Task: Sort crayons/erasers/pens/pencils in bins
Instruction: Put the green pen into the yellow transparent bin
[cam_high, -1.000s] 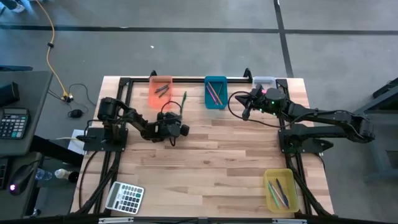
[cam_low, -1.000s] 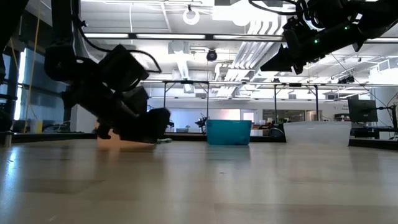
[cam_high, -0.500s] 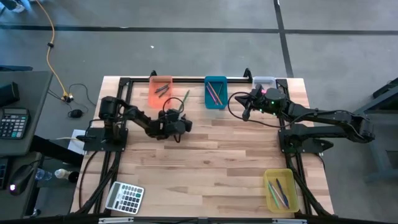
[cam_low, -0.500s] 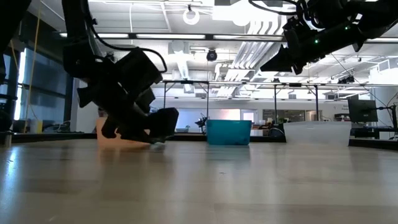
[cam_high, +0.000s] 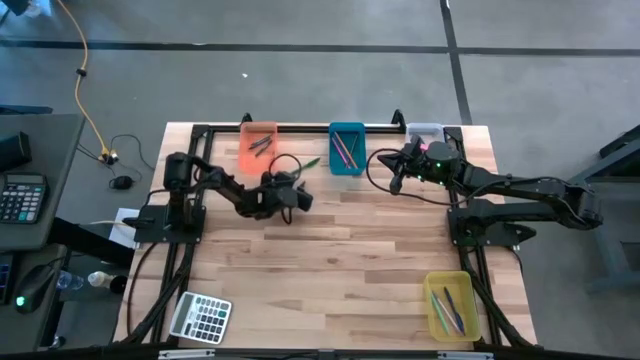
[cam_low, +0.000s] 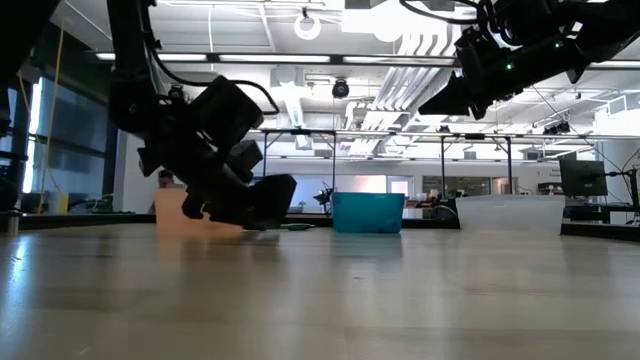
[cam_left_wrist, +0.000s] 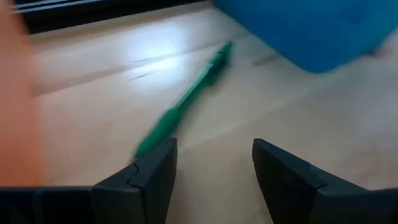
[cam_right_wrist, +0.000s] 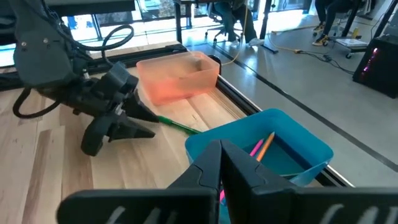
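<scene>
A green pencil (cam_left_wrist: 186, 102) lies flat on the table between the orange bin (cam_high: 258, 147) and the teal bin (cam_high: 346, 150). My left gripper (cam_left_wrist: 212, 149) is low over the table and open, its fingers pointing along the pencil, whose near end (cam_left_wrist: 142, 147) lies by one fingertip. In the high view my left gripper (cam_high: 298, 186) is just short of the pencil (cam_high: 308, 163). My right gripper (cam_right_wrist: 221, 163) is shut and empty. It hangs high near the table's far edge, between the teal bin and the clear bin (cam_high: 424, 132). My left gripper has the pencil's near end (cam_left_wrist: 142, 147) beside one fingertip (cam_left_wrist: 163, 155). I cannot tell whether the two touch. Nothing lies between the fingers. The pencil lies flat on the wood.
The teal bin holds pink and orange sticks (cam_right_wrist: 261, 146), and the orange bin holds dark sticks (cam_high: 260, 145). A yellow bin (cam_high: 448, 305) with several sticks stands at the near right. A grey calculator (cam_high: 200, 318) lies at the near left. Bare wood fills the middle of the table.
My left gripper has moved toward the table's right edge, staying low. The green pencil first pointed toward the far edge. It has since turned about, and its far end now points toward the teal bin.
</scene>
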